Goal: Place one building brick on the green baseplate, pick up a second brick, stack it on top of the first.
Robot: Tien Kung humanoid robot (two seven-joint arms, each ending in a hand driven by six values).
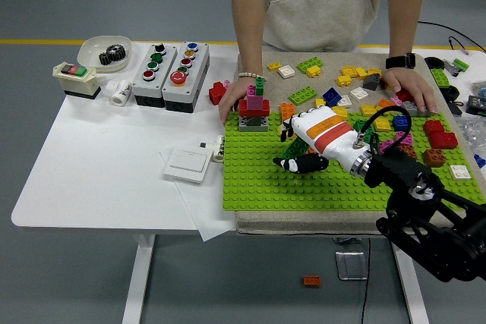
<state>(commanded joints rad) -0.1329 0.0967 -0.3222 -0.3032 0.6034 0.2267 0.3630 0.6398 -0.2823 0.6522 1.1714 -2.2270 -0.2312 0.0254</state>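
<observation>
The green baseplate (pixel 258 180) lies on a beige mat at the right of the table. Near its back left corner stands a small brick stack (pixel 254 109): grey at the bottom, then red, pink and green. My right hand (pixel 291 158), white with an orange band, hovers over the plate's middle. Its fingers are curled on a dark green brick (pixel 292 151), which is mostly hidden. Several loose bricks (pixel 342 81) lie behind the plate and on its right part. The left arm is out of view.
A person stands at the far side. One of their hands (pixel 230 104) rests beside the stack and the other (pixel 410 85) on the loose bricks. Two button boxes (pixel 171 73), a bowl with a gear (pixel 102 52) and a white switch plate (pixel 187 163) lie to the left.
</observation>
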